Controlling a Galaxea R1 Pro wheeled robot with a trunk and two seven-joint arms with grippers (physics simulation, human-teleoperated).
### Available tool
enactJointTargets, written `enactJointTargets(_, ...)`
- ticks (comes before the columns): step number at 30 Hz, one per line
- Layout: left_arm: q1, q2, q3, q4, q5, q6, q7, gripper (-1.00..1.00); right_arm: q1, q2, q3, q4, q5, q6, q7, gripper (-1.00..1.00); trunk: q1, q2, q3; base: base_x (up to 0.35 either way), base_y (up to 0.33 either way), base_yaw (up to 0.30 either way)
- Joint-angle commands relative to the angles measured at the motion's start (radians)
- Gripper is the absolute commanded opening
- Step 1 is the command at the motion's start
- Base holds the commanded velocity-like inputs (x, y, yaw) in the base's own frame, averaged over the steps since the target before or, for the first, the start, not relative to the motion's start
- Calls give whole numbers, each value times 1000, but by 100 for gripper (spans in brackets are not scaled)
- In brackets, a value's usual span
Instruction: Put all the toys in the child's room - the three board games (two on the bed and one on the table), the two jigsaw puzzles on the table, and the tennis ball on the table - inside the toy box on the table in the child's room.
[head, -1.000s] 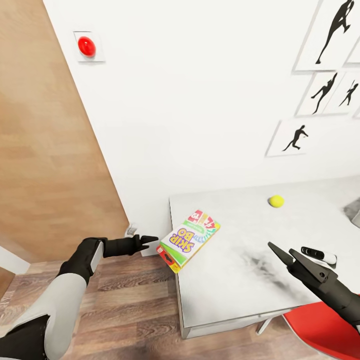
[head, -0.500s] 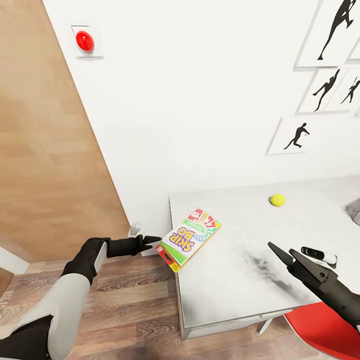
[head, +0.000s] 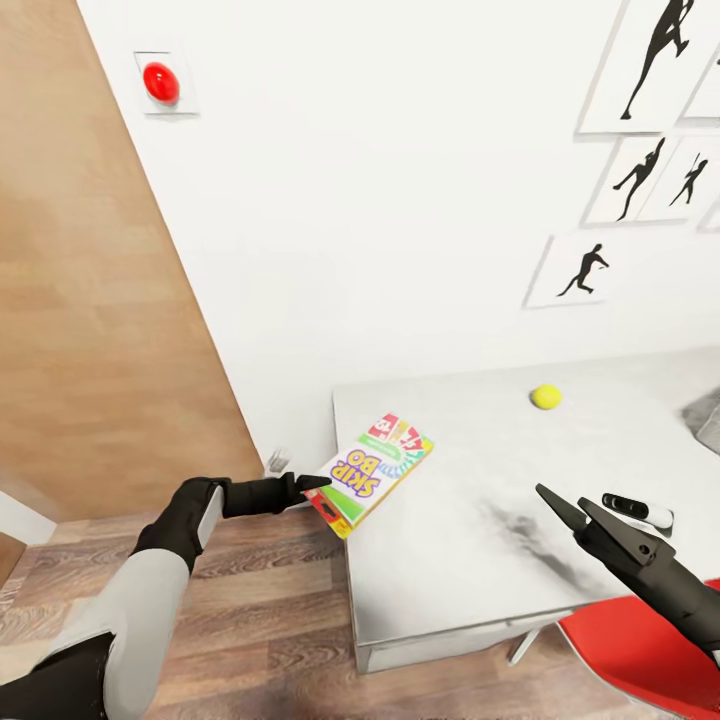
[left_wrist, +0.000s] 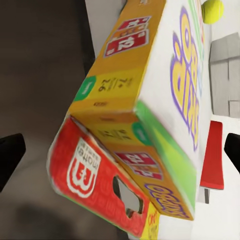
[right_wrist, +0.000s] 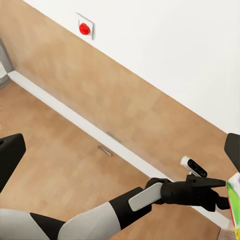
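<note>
Closing in on the colourful Skip-Bo card game box (head: 372, 474) overhanging the left edge of the white tabletop (head: 480, 560), left gripper (head: 312, 484) now reaching its red end, fingers spread either side; pinching next, probably

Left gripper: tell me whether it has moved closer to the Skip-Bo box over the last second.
Yes. The left gripper has closed the gap toward the table's left edge, and its fingertips now meet the overhanging end of the Skip-Bo box.

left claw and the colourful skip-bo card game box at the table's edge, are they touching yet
Cannot tell. In the head view the left claw tips meet the Skip-Bo box edge, hiding any gap. In the left wrist view the open fingers flank the box, apart from it.
</note>
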Motion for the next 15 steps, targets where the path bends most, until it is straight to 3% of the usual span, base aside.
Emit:
enactJointTargets(1,-1,-2,8,-1,-11,7,-8,100,0,0,0,0,-5,7,0,100,0,-1,-1,-23,-42,0)
enactJointTargets(15,-1,-2,7,-1,-13,7,-8,100,0,0,0,0,-5,7,0,100,0,-1,-1,-5,-34,0)
